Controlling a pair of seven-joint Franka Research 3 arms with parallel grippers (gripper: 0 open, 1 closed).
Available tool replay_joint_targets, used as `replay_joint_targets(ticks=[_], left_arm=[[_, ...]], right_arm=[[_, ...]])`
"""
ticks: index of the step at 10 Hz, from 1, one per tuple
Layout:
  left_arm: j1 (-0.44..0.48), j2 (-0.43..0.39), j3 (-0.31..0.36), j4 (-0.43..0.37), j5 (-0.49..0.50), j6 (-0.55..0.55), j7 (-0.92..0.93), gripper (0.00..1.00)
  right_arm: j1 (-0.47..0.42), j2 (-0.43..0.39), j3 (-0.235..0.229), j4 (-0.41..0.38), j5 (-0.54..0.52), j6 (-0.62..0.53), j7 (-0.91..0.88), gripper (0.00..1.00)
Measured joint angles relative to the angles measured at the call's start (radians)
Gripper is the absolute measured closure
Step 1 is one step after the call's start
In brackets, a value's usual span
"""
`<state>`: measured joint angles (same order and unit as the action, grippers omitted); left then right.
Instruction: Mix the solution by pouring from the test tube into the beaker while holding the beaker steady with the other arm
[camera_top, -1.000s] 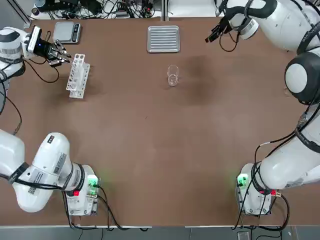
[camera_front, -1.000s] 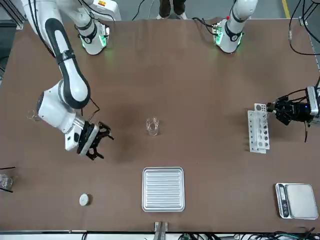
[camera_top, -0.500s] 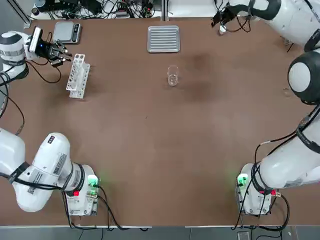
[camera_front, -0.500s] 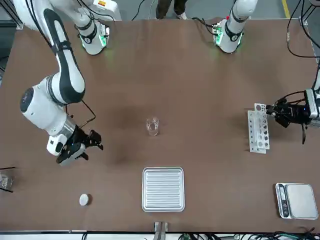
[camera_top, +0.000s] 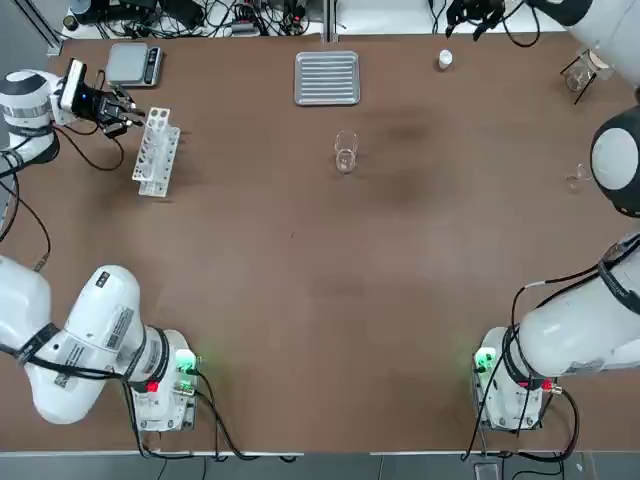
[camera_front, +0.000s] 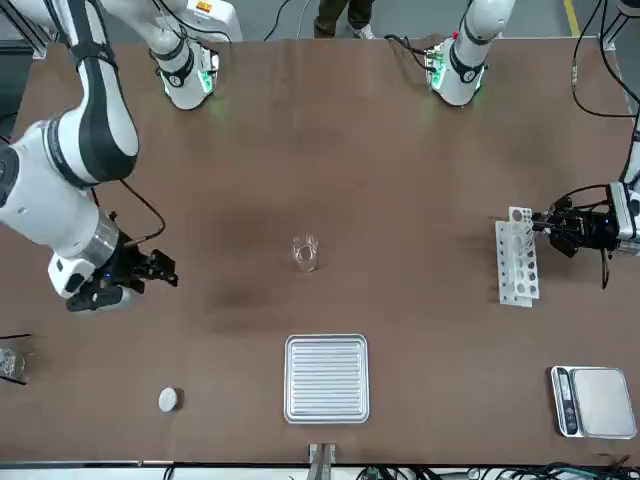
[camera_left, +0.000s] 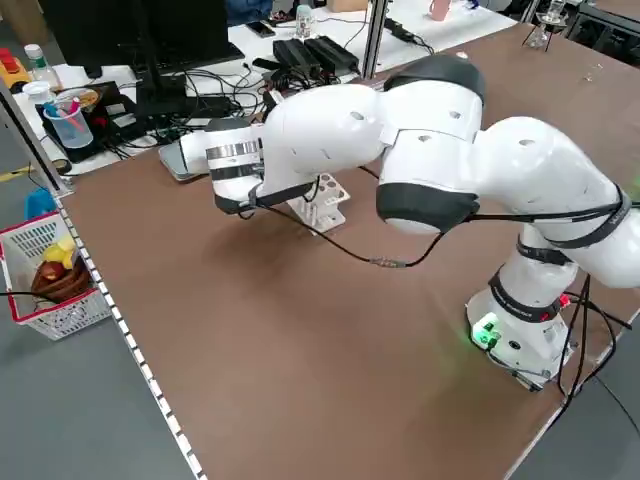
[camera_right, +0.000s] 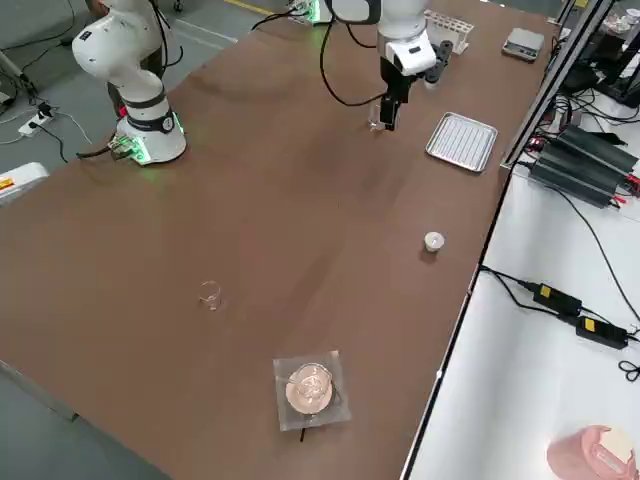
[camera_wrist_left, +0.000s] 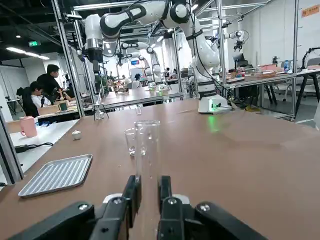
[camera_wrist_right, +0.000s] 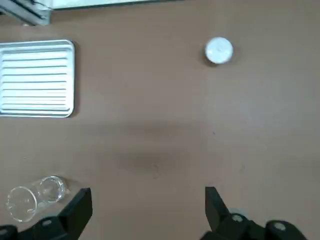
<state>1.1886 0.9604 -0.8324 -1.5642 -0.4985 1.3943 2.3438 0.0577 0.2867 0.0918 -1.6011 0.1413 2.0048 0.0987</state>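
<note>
Ribbed tray (camera_front: 326, 379), white rack (camera_front: 517, 258), apparently a scale (camera_front: 593, 402)

Site: robotics lab. Paired arms on metal-framed table (camera_top: 320, 300); digital scale (camera_top: 133, 64), glass beaker (camera_top: 346, 151); more robot arms (camera_wrist_left: 145, 57) beyond.

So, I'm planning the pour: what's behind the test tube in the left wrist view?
Beyond the test tube, in the left gripper by the rack, the beaker shows, partly overlapped by the tube; what the gripper covers is hidden.
</note>
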Motion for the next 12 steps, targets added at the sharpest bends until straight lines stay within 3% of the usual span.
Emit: replay_joint_targets(ticks=[5,9,12], left_arm=[[-0.001,0.048,0.004,0.002,0.000,0.013,0.000,0.78],[-0.001,0.078,0.010,0.028,0.002,0.016,0.000,0.78],[-0.001,0.090,0.015,0.040,0.001,0.015,0.000,0.78]], right_arm=[[0.000,-0.014,0.002,0.174,-0.081,-0.219,0.093,0.00],[-0.002,-0.016,-0.002,0.235,-0.150,-0.352,0.024,0.00],[-0.004,-0.069,-0.041,0.288,-0.151,-0.469,0.008,0.00]])
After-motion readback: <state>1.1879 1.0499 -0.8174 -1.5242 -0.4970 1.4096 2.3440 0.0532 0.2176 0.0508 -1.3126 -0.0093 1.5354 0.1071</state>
